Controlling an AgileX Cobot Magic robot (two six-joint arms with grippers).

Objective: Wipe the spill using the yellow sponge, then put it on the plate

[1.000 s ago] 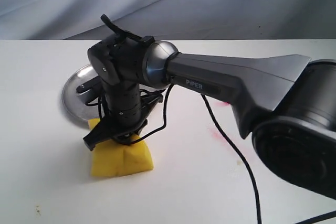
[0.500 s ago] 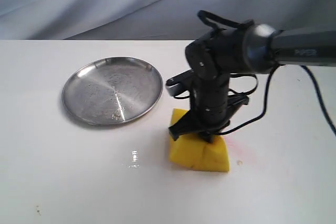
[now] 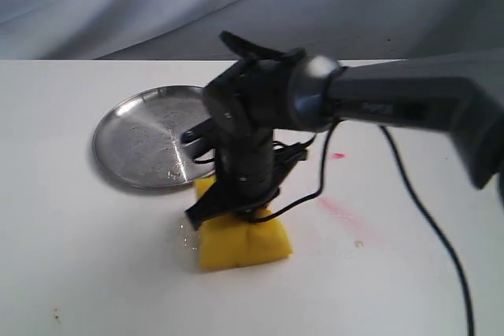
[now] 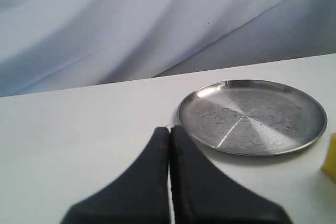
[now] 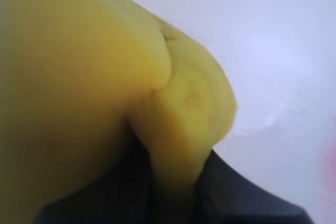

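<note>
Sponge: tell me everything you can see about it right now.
The sponge is a thick, bright yellow foam block that looks soft. It rests on the white table, just in front of the plate. Whether it touches the rim is unclear. The right gripper comes down on it from above. Its fingers pinch the top face into a deep crease, so the foam bulges on either side.
</note>
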